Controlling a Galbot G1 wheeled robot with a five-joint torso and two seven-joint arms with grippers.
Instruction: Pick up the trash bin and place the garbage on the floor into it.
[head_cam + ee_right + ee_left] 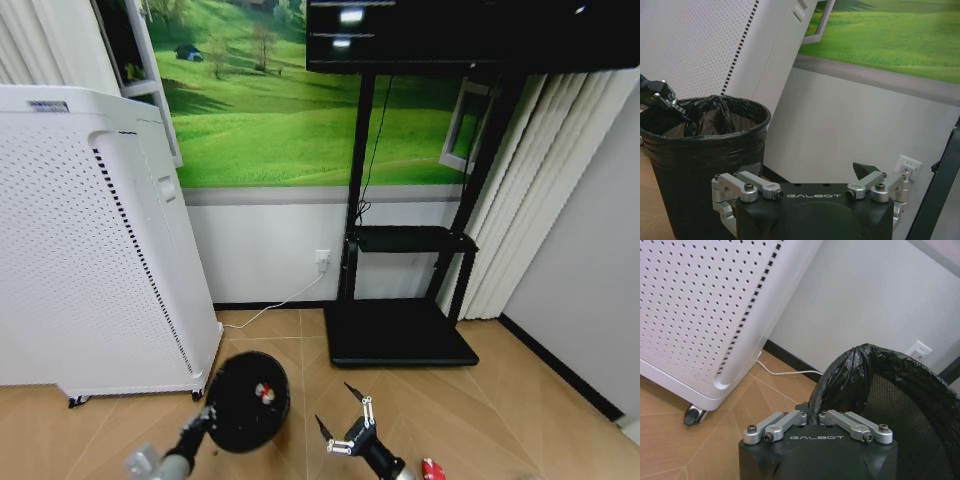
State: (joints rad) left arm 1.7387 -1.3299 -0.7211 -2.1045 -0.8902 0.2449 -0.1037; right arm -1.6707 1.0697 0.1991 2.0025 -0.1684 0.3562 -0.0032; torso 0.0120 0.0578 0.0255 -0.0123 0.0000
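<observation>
The black trash bin [240, 408] hangs just above the floor [500, 400], lined with a black bag. My left gripper [207, 413] is shut on its near rim and bag [811, 410]. A red-and-white piece of garbage [265, 392] lies inside the bin. Another red-and-white piece [432, 468] lies on the floor at the bottom edge of the head view. My right gripper [334, 403] hovers open and holds nothing, to the right of the bin, between it and that piece. In the right wrist view the bin [705, 150] stands close beside the right gripper [805, 172], with the left gripper [662, 95] on its far rim.
A tall white perforated air purifier [90, 250] on castors stands at the left, close behind the bin. A black TV stand [400, 335] with a low base plate sits ahead on the right. A white cable [270, 305] runs to a wall socket. A grey wall [590, 280] closes the right side.
</observation>
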